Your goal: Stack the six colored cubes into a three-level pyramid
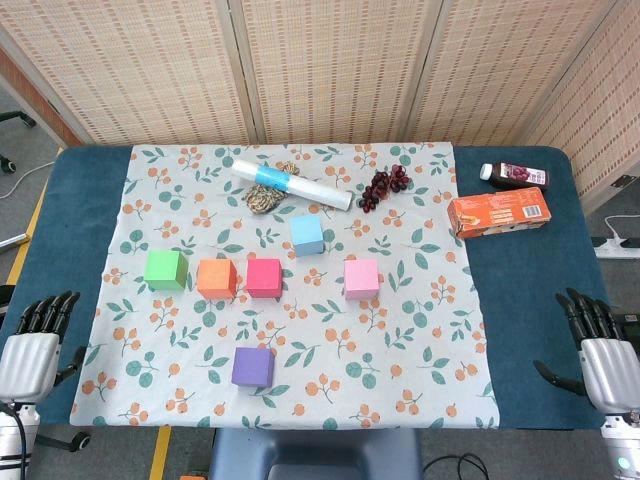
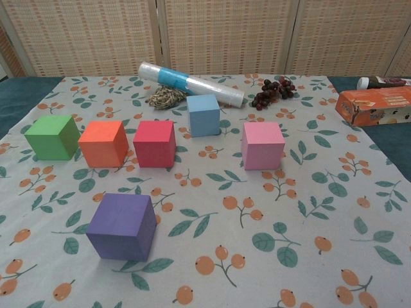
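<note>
In the head view, the left hand [image 1: 32,345] and right hand [image 1: 603,350] hover over the near corners of the table, fingers spread apart and holding nothing. All six cubes sit singly on the floral cloth [image 1: 420,385]: green cube [image 1: 165,270], orange cube [image 1: 217,279] and red cube [image 1: 264,278] form a near-touching row, the blue cube [image 1: 307,235] lies behind them, the pink cube [image 1: 361,279] stands apart to the right, and the purple cube [image 1: 253,367] lies nearest. Nothing is stacked yet, so the first step is likely squaring that row into a tight base; closing the small gaps first should give the second level firm footing. In the chest view no hand shows. The purple cube [image 2: 122,226] has open cloth all round, easy to grasp from above, as does the pink cube [image 2: 262,145]. The plastic roll [image 2: 191,83], grapes [image 2: 273,92] and orange box [image 2: 374,105] crowd the far edge, so lifts should stay in the open front.
</note>
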{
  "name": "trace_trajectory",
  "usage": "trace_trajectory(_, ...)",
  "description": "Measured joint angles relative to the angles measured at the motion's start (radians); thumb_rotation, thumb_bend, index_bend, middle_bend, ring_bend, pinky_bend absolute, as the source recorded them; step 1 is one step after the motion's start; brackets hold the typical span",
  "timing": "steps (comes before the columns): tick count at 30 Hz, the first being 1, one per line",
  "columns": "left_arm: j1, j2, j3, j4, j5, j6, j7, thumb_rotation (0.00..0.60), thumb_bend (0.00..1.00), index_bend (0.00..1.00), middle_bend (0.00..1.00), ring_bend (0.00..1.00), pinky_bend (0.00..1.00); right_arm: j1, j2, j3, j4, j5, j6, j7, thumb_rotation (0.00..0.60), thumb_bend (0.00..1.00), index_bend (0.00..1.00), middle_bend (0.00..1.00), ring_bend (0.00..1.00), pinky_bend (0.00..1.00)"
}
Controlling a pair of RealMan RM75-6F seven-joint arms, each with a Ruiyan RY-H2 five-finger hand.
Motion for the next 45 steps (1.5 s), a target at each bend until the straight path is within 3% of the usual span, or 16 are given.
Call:
trace_trajectory(9,-0.013,0.018,-0.002,-0.007,0.018,-0.008,-0.020,0.600,0.36,0.08,0.09,0.10,0.13,-0.005,0.014,-0.005,0.001,-0.037,0.026,0.049,0.528,0.00,0.00,0.00,0.00,0.05)
trace_trajectory(15,-0.090,0.054,-0.032,-0.040,0.065,-0.051,-0.063,0.600,0.36,0.11,0.09,0.10,0.14,0.004,0.041,0.004,-0.004,-0.063,0.038,0.065,0.528,0.00,0.00,0.00,0.00,0.05)
trace_trajectory(23,-0.290,0.106,-0.097,-0.123,0.072,-0.303,-0.142,0.600,0.36,0.11,0.09,0.10,0.15,0.036,0.065,0.007,-0.030,-0.109,0.023,0.065,0.527,0.00,0.00,0.00,0.00,0.05)
trace_trajectory(29,-0.494,0.081,-0.158,-0.140,-0.028,-0.562,-0.120,0.600,0.36,0.06,0.07,0.06,0.12,0.046,0.075,0.006,-0.052,-0.116,0.014,0.051,0.528,0.00,0.00,0.00,0.00,0.05)
trace_trajectory(34,-0.628,-0.012,-0.181,-0.093,-0.171,-0.707,0.013,0.600,0.35,0.01,0.03,0.01,0.08,0.053,0.071,0.004,-0.052,-0.117,0.004,0.052,0.527,0.00,0.00,0.00,0.00,0.05)
trace_trajectory(39,-0.725,-0.096,-0.184,-0.038,-0.324,-0.777,0.143,0.600,0.35,0.00,0.00,0.00,0.06,0.059,0.070,0.005,-0.049,-0.109,-0.006,0.056,0.527,0.00,0.00,0.00,0.00,0.05)
trace_trajectory(45,-0.756,-0.118,-0.163,-0.022,-0.430,-0.756,0.242,0.600,0.35,0.00,0.00,0.00,0.05,0.065,0.072,0.007,-0.040,-0.093,-0.019,0.069,0.528,0.00,0.00,0.00,0.00,0.05)
